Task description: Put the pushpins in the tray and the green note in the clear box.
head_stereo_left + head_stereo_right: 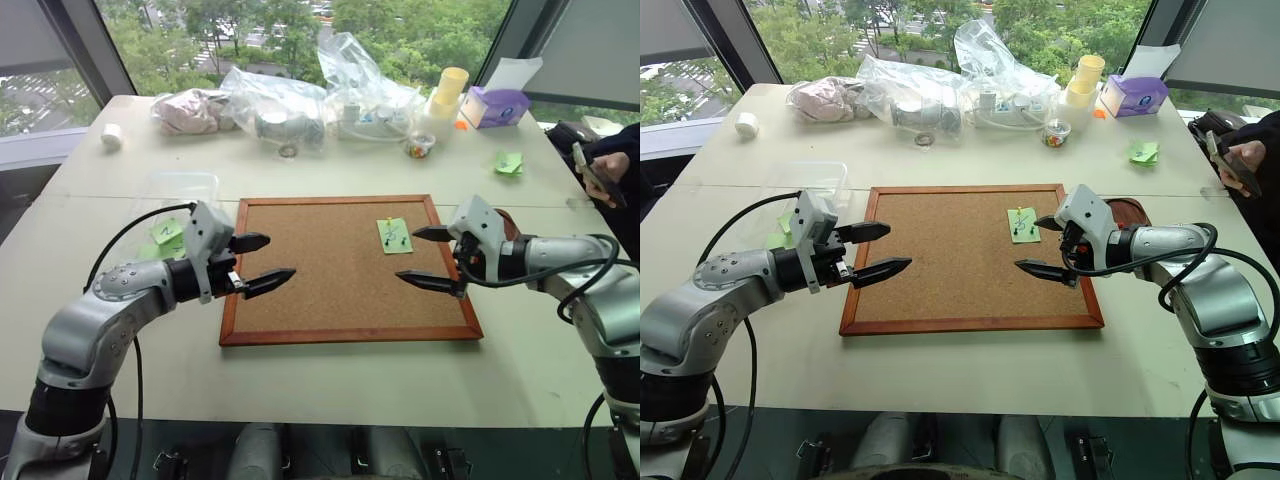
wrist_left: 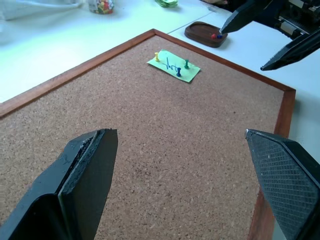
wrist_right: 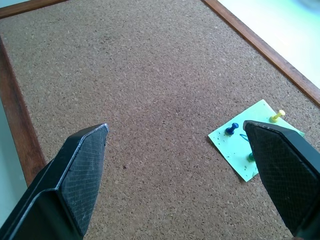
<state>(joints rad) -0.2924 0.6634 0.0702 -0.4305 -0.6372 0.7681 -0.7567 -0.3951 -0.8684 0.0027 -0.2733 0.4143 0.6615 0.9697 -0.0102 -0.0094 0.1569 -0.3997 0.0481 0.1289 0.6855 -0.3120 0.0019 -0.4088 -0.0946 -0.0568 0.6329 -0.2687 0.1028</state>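
Both pincers, left pincer (image 1: 262, 262) and right pincer (image 1: 424, 257), hover wide open and empty over the cork board (image 1: 330, 290) at frame centre, where the green note (image 1: 394, 235) remains held by three pushpins (image 2: 178, 72), two more already in the tray (image 2: 202, 36), the clear box (image 1: 810, 182) waiting at left.

the right end effector (image 1: 1042, 245) is hiding most of the tray (image 1: 1132, 210); the left arm is covering part of the clear box (image 1: 810, 180).
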